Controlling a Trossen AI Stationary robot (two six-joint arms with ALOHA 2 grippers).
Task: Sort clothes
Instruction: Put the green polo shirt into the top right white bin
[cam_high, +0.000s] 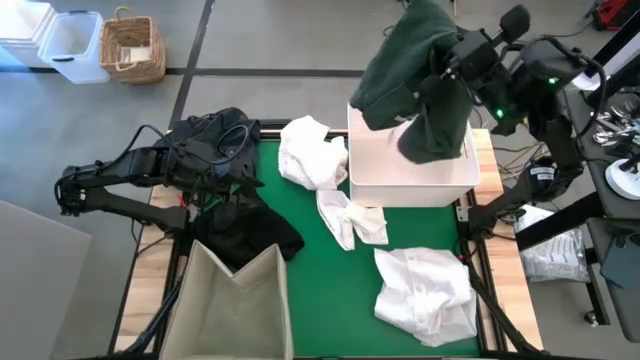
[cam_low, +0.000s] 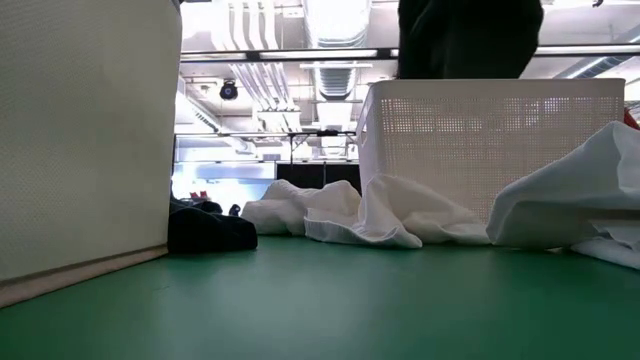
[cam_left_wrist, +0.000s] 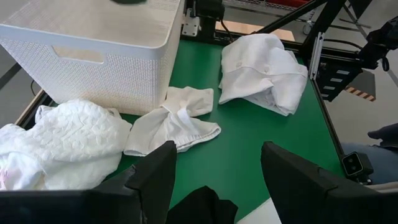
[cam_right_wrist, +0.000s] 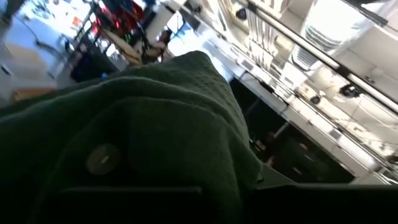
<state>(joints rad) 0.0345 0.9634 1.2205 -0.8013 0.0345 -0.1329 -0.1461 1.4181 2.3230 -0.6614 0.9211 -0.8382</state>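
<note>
My right gripper (cam_high: 447, 78) is up over the white plastic basket (cam_high: 372, 178), shut on a dark green garment (cam_high: 400, 70) that drapes over it and hides its fingers. The garment also shows in the low view (cam_low: 470, 40). My left gripper (cam_left_wrist: 214, 155) is open and empty at the table's left side, above a black garment (cam_high: 245, 230) that lies on the green mat. Three white garments lie on the mat: one (cam_high: 312, 150) against the basket's left wall, one (cam_high: 350, 218) in front of the basket, one (cam_high: 425, 295) at the near right. My right gripper holds the dark green garment, but the cloth drapes over the fingers and covers the left and lower part of the right wrist view (cam_right_wrist: 155, 143), so the place of contact is hidden. The garment is lifted clear. Its lower end (cam_high: 432, 135) hangs slack over the basket's opening.
A beige fabric bin (cam_high: 235, 300) stands at the near left, right beside the black garment. Bare green mat (cam_high: 330, 290) lies between the bin and the near-right white garment. Off the table at the far left are a wicker basket (cam_high: 133, 45) and a plastic box (cam_high: 75, 45).
</note>
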